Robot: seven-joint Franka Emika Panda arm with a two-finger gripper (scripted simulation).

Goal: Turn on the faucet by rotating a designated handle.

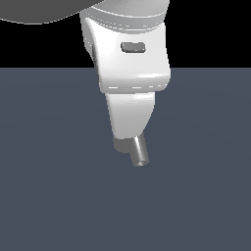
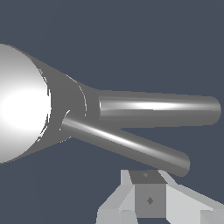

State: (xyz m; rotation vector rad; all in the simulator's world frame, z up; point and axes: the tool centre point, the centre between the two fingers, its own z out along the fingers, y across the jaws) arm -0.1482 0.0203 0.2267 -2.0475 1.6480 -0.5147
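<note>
Faucet (image 2: 22, 105) seen from above, handle (image 2: 127, 144) just beside one gripper (image 2: 148, 199) finger; jaws' state impossible to tell.

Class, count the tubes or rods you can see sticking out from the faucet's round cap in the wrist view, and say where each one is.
2. The thicker spout runs straight out from the cap; the slimmer handle angles away beside it, nearer the gripper. Others may be hidden behind the cap.
</note>
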